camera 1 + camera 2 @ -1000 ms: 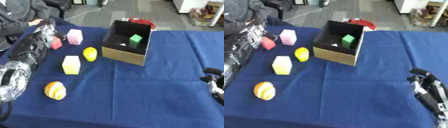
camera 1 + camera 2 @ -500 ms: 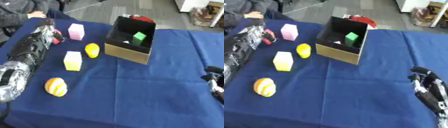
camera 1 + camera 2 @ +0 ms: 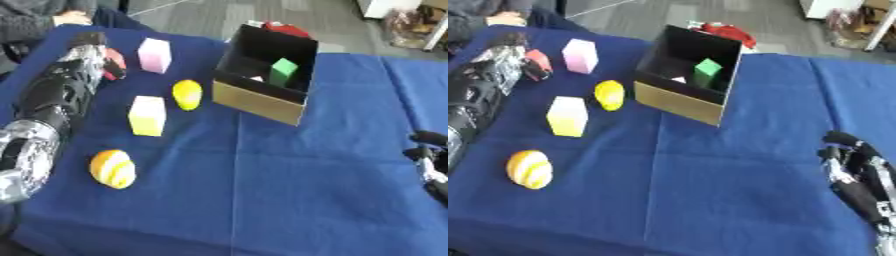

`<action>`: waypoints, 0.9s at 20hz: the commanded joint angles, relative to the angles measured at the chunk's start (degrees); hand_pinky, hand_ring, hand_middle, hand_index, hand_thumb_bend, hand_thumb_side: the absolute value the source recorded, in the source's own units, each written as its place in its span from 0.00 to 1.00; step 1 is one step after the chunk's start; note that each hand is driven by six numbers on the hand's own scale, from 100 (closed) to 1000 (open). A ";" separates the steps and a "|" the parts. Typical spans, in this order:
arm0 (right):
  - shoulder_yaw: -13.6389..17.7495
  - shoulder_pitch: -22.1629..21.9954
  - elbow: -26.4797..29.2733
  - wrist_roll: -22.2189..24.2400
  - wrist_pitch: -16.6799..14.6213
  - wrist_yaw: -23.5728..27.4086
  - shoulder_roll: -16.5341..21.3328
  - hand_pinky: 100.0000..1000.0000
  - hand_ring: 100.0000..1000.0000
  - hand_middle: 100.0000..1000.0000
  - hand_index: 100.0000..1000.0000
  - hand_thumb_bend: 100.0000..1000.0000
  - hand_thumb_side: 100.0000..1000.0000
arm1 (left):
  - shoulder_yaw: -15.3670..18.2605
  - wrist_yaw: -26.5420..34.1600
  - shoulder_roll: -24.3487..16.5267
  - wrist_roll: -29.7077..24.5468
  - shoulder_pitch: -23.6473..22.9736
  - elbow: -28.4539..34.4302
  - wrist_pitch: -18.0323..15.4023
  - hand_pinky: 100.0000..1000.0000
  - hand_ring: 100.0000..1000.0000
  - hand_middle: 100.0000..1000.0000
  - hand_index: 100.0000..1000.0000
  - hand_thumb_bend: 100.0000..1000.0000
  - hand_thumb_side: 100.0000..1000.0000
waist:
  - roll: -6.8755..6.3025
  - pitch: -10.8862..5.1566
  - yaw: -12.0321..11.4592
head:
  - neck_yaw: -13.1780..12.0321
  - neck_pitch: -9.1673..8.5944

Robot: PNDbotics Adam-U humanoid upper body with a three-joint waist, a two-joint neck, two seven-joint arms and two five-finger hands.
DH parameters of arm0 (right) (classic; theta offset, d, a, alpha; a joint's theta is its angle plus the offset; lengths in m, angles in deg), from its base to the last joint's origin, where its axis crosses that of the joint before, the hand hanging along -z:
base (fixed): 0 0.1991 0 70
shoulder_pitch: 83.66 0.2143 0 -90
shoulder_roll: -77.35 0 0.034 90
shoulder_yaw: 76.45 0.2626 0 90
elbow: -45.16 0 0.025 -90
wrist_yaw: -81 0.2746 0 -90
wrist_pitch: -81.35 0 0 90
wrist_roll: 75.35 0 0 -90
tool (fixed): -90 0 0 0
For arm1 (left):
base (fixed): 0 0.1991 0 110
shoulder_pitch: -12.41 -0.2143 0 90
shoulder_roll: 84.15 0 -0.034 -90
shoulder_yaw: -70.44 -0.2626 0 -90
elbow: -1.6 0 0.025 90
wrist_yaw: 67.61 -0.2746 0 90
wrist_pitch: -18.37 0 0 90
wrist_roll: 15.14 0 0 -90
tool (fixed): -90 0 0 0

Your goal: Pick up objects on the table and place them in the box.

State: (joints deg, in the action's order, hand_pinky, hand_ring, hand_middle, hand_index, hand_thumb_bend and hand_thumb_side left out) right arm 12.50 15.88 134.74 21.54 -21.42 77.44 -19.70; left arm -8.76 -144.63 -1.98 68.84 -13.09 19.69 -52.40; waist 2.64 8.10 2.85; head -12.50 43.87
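Left eye view: blue table (image 3: 262,200) with an open black-and-tan box (image 3: 262,75) near the far edge, a green block (image 3: 283,72) standing inside it against the right wall. Something red (image 3: 284,29) lies just behind the box. The left hand (image 3: 92,50) reaches toward the far left corner, fingers open beside a red object (image 3: 114,62). A pink block (image 3: 154,55) sits just right of that, near the far edge. A yellow lemon-shaped piece (image 3: 186,94) lies just left of the box's front corner. A yellow-green block (image 3: 147,115) is toward the left edge, and an orange striped ball (image 3: 113,169) is closer to the near left corner.

Right eye view: the right hand (image 3: 855,172) hovers at the right edge of the table, near the near corner, fingers relaxed and apart, holding nothing, well apart from the box.
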 commanded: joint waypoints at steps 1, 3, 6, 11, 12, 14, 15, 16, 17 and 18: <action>0.37 0.78 0.49 -0.10 -0.17 0.39 1.69 0.74 0.64 0.71 0.78 0.00 0.26 | 0.32 -0.41 -2.24 -0.50 0.71 0.77 0.58 0.83 0.78 0.85 0.96 0.34 0.19 | 0.89 0.16 0.04 | -0.18 -0.20; 0.38 0.83 0.42 -0.16 -0.17 0.41 1.77 0.74 0.64 0.71 0.78 0.00 0.26 | 0.14 -0.40 -2.20 -0.64 0.36 0.49 0.82 0.82 0.77 0.83 0.95 0.34 0.20 | 0.97 0.27 0.04 | -0.26 -0.24; 0.34 0.92 0.32 -0.14 -0.18 0.42 1.75 0.74 0.64 0.71 0.78 0.00 0.26 | -0.11 -0.27 -2.04 -0.38 -0.14 0.01 1.19 0.81 0.75 0.81 0.93 0.31 0.20 | 1.03 0.34 0.05 | -0.23 -0.30; 0.23 0.90 0.28 0.02 -0.20 0.41 1.69 0.74 0.64 0.71 0.78 0.00 0.26 | -0.17 0.17 -1.76 2.10 -0.58 0.08 1.93 0.76 0.64 0.69 0.83 0.18 0.18 | 0.94 0.25 0.04 | -0.35 -0.27; 0.23 0.91 0.27 0.05 -0.21 0.39 1.67 0.74 0.64 0.71 0.78 0.00 0.26 | -0.05 0.37 -1.73 2.99 -0.60 0.31 2.02 0.74 0.61 0.64 0.80 0.15 0.17 | 0.91 0.22 0.06 | -0.38 -0.24; 0.23 0.87 0.24 0.07 -0.20 0.36 1.66 0.74 0.64 0.71 0.78 0.00 0.26 | 0.29 0.98 -1.68 4.89 -0.61 0.91 1.98 0.73 0.57 0.58 0.76 0.12 0.16 | 0.84 0.16 0.08 | -0.46 -0.21; 0.24 0.83 0.24 0.08 -0.20 0.35 1.67 0.74 0.64 0.71 0.78 0.00 0.26 | 0.45 1.40 -1.67 5.68 -0.55 1.18 1.83 0.71 0.53 0.53 0.72 0.08 0.15 | 0.75 0.12 0.10 | -0.51 -0.19; 0.24 0.79 0.24 0.08 -0.19 0.33 1.68 0.74 0.64 0.71 0.79 0.00 0.26 | 0.60 1.90 -1.66 6.34 -0.50 1.44 1.60 0.70 0.52 0.52 0.71 0.08 0.14 | 0.64 0.08 0.12 | -0.56 -0.17; 0.23 0.77 0.27 0.10 -0.19 0.31 1.68 0.74 0.64 0.71 0.79 0.00 0.26 | 0.70 2.40 -1.67 6.90 -0.44 1.68 1.32 0.69 0.49 0.48 0.68 0.05 0.14 | 0.52 0.05 0.15 | -0.58 -0.14; 0.22 0.73 0.31 0.13 -0.19 0.28 1.67 0.74 0.64 0.71 0.79 0.00 0.26 | 0.79 2.92 -1.67 7.41 -0.35 2.03 0.96 0.68 0.48 0.47 0.67 0.04 0.13 | 0.39 0.00 0.18 | -0.59 -0.10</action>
State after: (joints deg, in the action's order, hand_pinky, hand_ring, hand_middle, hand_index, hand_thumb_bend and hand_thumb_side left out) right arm 12.48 15.98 134.42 21.53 -21.53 77.58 -19.29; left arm -8.39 -142.36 -2.39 75.31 -14.61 20.30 -51.21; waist 2.99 8.37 2.95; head -12.96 43.84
